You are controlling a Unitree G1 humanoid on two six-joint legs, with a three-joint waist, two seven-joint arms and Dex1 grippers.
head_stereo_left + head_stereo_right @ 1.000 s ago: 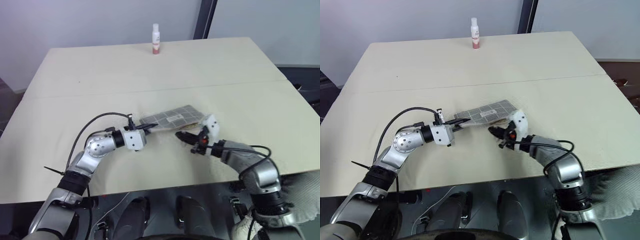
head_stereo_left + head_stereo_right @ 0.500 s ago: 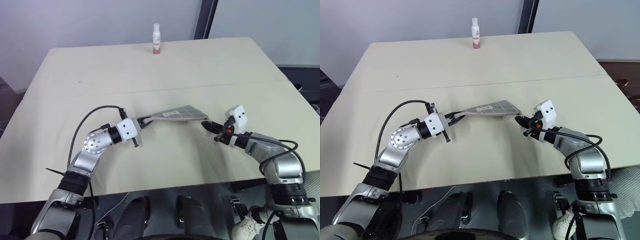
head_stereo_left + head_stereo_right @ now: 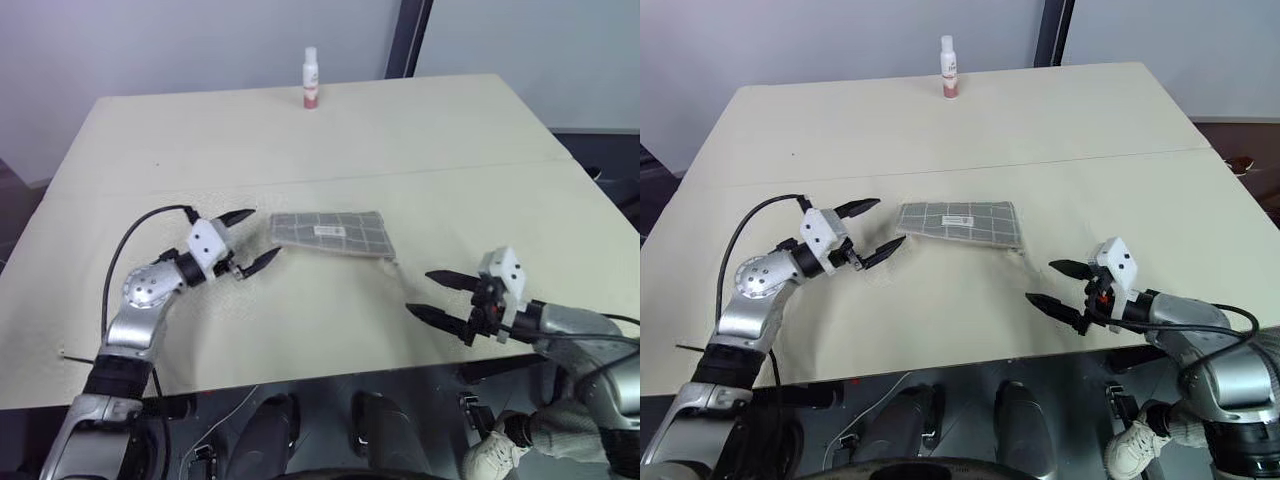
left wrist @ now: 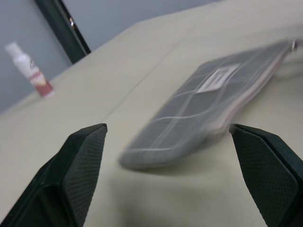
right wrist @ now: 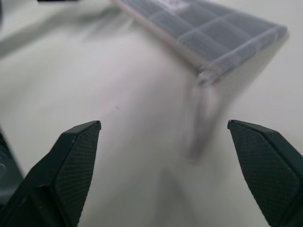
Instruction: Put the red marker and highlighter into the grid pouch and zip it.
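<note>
The grid pouch [image 3: 330, 233], grey with white lines and a small white label, lies flat on the table between my two arms. Nothing is touching it. My left gripper [image 3: 265, 233] stands open just off the pouch's left end, its fingers [image 4: 80, 165] wide apart and empty. My right gripper [image 3: 418, 290] is open too, a short way off the pouch's right corner and nearer the table's front edge. In the right wrist view the pouch [image 5: 213, 33] shows its long edge with a small metal pull at the corner. The red marker and the highlighter are hidden.
A small white bottle [image 3: 311, 78] with a pink base stands at the far edge of the beige table [image 3: 450, 130]. A seam runs across the tabletop behind the pouch. A dark post rises behind the table.
Both grippers were shut on the ends of the pouch and held it up; now both are open. The left drew off to the left, the right toward the front edge and to the right. The pouch lies flat.
</note>
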